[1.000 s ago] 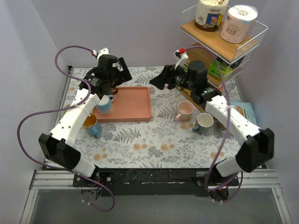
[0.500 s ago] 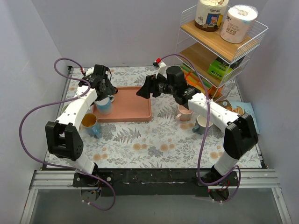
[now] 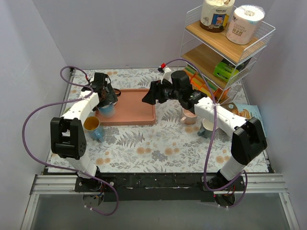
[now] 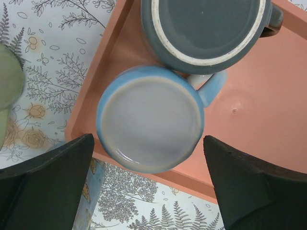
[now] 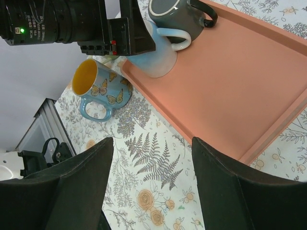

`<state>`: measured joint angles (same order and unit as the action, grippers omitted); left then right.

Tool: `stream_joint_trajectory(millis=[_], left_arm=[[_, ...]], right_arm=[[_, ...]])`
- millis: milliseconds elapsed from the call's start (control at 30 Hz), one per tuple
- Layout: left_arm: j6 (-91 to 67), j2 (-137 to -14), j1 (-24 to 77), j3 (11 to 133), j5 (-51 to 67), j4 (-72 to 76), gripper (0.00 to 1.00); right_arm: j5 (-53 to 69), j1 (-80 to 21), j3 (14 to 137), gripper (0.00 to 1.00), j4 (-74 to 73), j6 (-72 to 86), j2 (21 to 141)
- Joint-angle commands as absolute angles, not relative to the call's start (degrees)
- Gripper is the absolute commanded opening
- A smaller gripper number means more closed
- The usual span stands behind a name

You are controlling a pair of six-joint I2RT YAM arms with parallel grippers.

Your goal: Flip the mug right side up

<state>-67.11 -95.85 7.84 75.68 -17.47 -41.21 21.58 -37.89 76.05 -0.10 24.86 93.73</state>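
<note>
One upside-down mug point(image 4: 206, 28) is dark grey with a pale base ring, and it stands base up in the far left corner of the salmon tray point(image 4: 259, 120). The right wrist view shows this mug point(image 5: 175, 14) too. Touching it is an upside-down light blue mug point(image 4: 151, 120). My left gripper point(image 4: 148, 143) hangs open directly above the light blue mug, holding nothing. My right gripper point(image 5: 152, 143) is open and empty over the tray's point(image 3: 136, 108) near right part. From above, the left gripper point(image 3: 106, 96) hides most of both mugs, and the right gripper point(image 3: 148, 93) hovers at the tray's right end.
A blue butterfly mug point(image 3: 93, 127) with a yellow inside stands on the floral cloth just left of the tray. A pink mug point(image 3: 190, 113) and a grey-green mug point(image 3: 209, 125) stand at the right. A wire shelf point(image 3: 225, 43) with jars rises at the back right.
My left gripper came down and nearer, over the tray's left corner. My right gripper swung left from the pink mug's side to the tray, its jaws narrowing slightly.
</note>
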Motion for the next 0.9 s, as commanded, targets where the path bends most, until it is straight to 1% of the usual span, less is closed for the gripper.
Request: stream_joint_trajectory(millis=[0, 133, 300, 333, 400, 433, 533, 567, 633, 667, 733, 867], left_arm=[[-63.98, -95.45, 6.86, 75.23, -16.77, -36.56, 0.98], [-64.51, -97.11, 5.71, 75.94, -18.19, -37.97, 0.98], [-64.16, -99.23, 5.19, 76.73, -15.83, -36.48, 0.98], [-64.07, -99.58, 5.1, 76.82, -15.12, -36.04, 0.97], [-63.72, -100.1, 5.19, 76.99, -14.59, -35.69, 0.88], [-63.72, -100.19, 5.19, 76.99, -13.98, -35.6, 0.76], [-63.46, -99.32, 5.19, 76.47, -12.75, -35.33, 0.61], [-63.2, -98.88, 5.19, 75.68, -11.79, -35.07, 0.51], [-63.11, -97.21, 5.19, 74.8, -10.73, -34.54, 0.43], [-62.93, -96.6, 5.27, 74.36, -8.98, -34.37, 0.37], [-62.58, -94.58, 5.27, 72.69, -6.95, -33.67, 0.35], [-60.39, -90.62, 5.45, 68.21, -0.1, -30.77, 0.34]], right_arm=[[21.97, -37.79, 76.11, 0.73, 0.09, 24.79, 91.23], [21.88, -37.79, 76.29, 0.73, 0.09, 24.79, 91.23], [22.15, -37.79, 76.64, 0.73, -1.66, 24.79, 91.58], [22.24, -37.79, 76.73, 0.73, -1.84, 24.7, 91.67], [22.24, -37.79, 76.82, 0.73, -2.19, 24.52, 91.58], [22.15, -37.88, 76.73, 0.73, -2.28, 24.26, 91.58], [22.15, -37.79, 76.73, 0.73, -2.55, 23.65, 91.84], [22.15, -37.79, 76.9, 0.73, -2.64, 23.29, 92.11], [22.76, -37.79, 77.69, 0.73, -3.69, 21.02, 93.42], [23.02, -37.79, 79.35, 0.73, -4.47, 19.53, 94.3], [25.9, -37.88, 80.59, 0.74, -6.59, 13.75, 96.93], [28.56, -38.58, 80.95, 0.74, -6.77, 3.45, 99.93]])
